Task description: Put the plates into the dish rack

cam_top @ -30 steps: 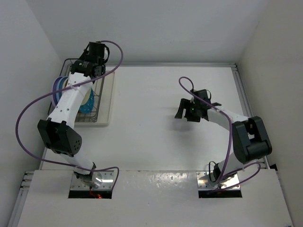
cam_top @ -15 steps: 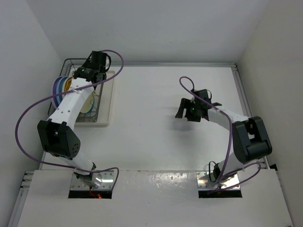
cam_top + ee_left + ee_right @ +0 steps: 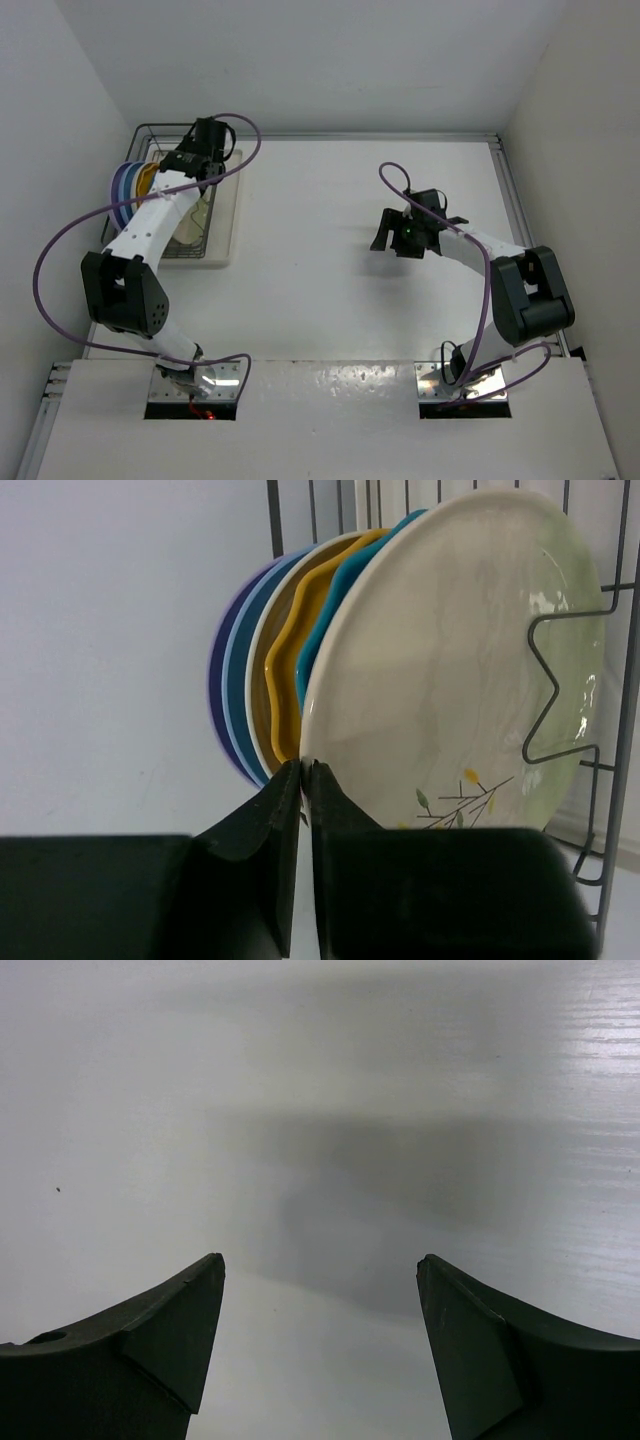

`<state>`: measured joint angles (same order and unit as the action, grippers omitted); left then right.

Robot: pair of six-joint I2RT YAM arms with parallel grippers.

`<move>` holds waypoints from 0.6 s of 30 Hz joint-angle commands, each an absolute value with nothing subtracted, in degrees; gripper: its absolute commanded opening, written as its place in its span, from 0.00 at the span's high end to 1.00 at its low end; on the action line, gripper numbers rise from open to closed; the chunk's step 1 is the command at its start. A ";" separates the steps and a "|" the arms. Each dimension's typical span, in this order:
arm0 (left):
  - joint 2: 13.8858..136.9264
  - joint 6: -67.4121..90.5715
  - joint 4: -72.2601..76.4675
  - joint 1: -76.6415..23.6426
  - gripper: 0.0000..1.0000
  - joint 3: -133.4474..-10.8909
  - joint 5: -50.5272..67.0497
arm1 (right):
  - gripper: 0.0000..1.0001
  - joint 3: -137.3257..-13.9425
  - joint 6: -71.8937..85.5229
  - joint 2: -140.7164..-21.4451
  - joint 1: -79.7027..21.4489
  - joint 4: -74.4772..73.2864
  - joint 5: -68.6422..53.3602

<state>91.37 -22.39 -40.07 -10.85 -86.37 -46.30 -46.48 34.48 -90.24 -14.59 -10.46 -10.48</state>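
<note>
Pinching the lower rim of the cream plate between nearly closed jaws, the left gripper sits at the dish rack in the table's far left corner. Only a thin gap shows between its fingers, with the rim in it. The cream plate stands on edge, green tint on its right side, sprig mark low near the fingers. A bent rack wire crosses in front of its right part.

Behind it, packed close and also on edge: teal plate, then yellow scalloped plate, then white-rimmed plate, then light blue plate, then lavender plate furthest left. All six lean the same way inside the rack.

From the top view the left arm reaches over the rack, hiding most of it; blue and lavender rims poke out at its left side. The rack rests on a flat cream tray.

The right gripper hovers over bare table, well apart from the rack, jaws wide, nothing between them; its fingertips frame only white surface.
</note>
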 commanded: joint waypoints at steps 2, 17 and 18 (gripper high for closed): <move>89.82 -20.83 -38.85 -9.76 0.84 -87.10 -44.66 | 0.22 -47.64 33.93 -87.63 -14.41 -9.93 -9.40; 82.38 -20.30 -39.90 -9.23 0.43 -90.18 -36.32 | 0.22 -46.32 34.36 -85.17 -14.06 -10.02 -8.79; 80.96 -20.82 -39.90 -9.23 0.41 -90.18 -33.51 | 0.21 -45.88 34.54 -84.82 -13.89 -10.11 -8.88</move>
<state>88.64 -20.84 -40.99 -9.89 -86.50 -39.38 -46.41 34.48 -87.37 -14.37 -10.92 -9.43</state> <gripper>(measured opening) 0.574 0.786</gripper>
